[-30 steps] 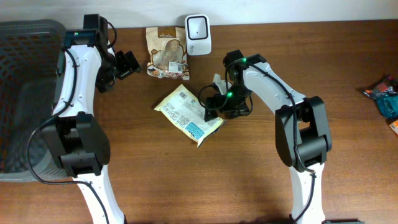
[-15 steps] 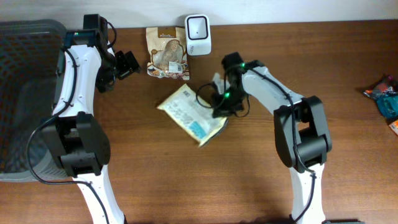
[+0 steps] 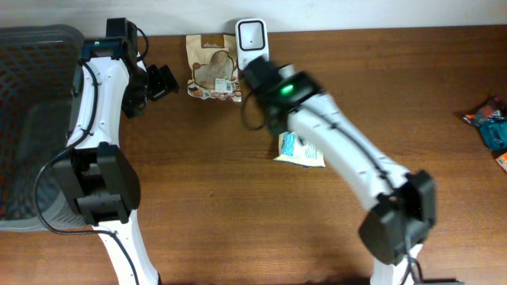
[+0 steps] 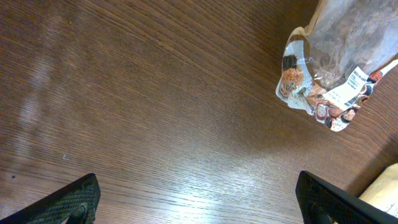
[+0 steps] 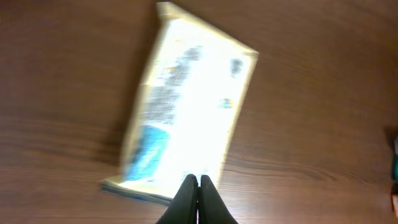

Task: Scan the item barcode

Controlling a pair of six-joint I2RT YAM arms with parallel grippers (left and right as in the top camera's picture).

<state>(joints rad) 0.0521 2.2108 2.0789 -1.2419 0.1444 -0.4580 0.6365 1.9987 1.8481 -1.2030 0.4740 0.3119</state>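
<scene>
The item, a yellow packet (image 5: pixel 186 106) with a blue patch, lies on the table below my right gripper (image 5: pixel 198 180), whose jaws are shut and empty. From overhead only a corner of the packet (image 3: pixel 302 150) shows under the raised right arm (image 3: pixel 333 142), and the gripper itself is blurred. The white scanner (image 3: pixel 251 33) stands at the table's back edge. My left gripper (image 3: pixel 162 81) is open beside a brown snack bag (image 3: pixel 212 67), with bare wood between its fingers (image 4: pixel 78 199). I cannot make out a barcode on the packet.
A dark mesh basket (image 3: pixel 32 119) fills the left side. The brown snack bag (image 4: pixel 336 62) lies just left of the scanner. Some colourful packets (image 3: pixel 491 123) sit at the right edge of the table.
My right gripper has shut. The arm has risen and the packet has moved to the right. The left arm has not moved.
</scene>
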